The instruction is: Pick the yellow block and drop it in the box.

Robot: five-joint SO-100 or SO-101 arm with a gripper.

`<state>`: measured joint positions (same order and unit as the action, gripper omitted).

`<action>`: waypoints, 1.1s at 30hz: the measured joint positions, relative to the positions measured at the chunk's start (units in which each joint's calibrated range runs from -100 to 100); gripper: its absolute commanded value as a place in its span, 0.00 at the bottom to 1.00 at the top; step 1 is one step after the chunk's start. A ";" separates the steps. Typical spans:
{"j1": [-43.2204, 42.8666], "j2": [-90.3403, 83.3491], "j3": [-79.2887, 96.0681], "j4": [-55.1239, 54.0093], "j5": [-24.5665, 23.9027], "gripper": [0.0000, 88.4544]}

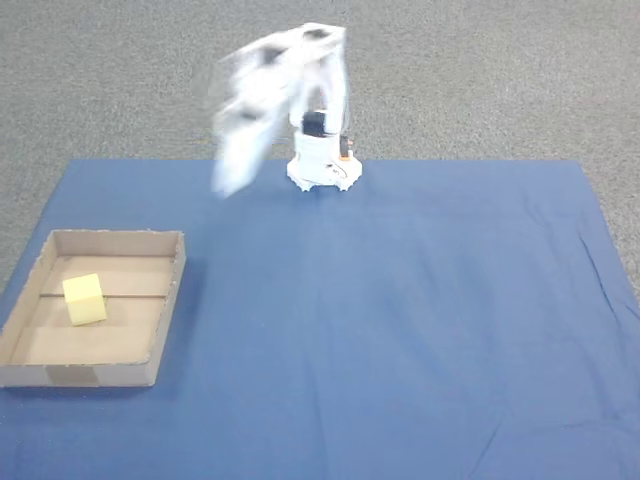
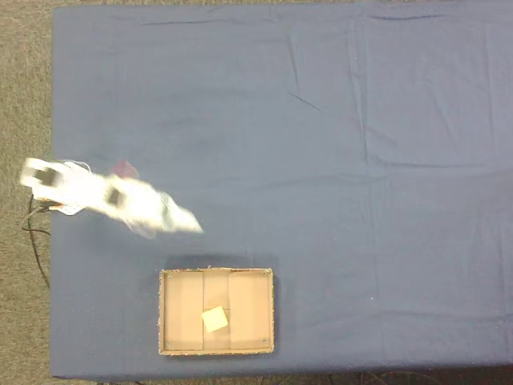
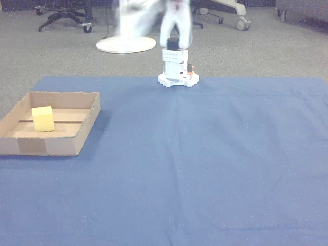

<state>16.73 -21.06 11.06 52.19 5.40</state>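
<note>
While your pincer swings as a white smear above the blue table, well apart from the box, you can't tell if it's released or clenched. It looks empty, fittingly: the yellow block sits on the box floor, so the drop looks done. Blur hides the fingers; the arm is cut off at the top of the other view.

Blue cloth covers the bench, creased in places. Grey carpet floor surrounds the cloth. Beyond the cloth's far edge: office chair bases, a white round base. Black cable at cloth's left edge.
</note>
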 measured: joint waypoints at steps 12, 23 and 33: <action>-19.30 -75.45 87.52 -12.70 -6.74 0.00; -19.39 -76.39 87.87 -4.78 -4.79 0.00; -18.57 -76.39 87.87 -4.78 -5.08 0.00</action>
<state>-1.84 -97.44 98.93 47.41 0.32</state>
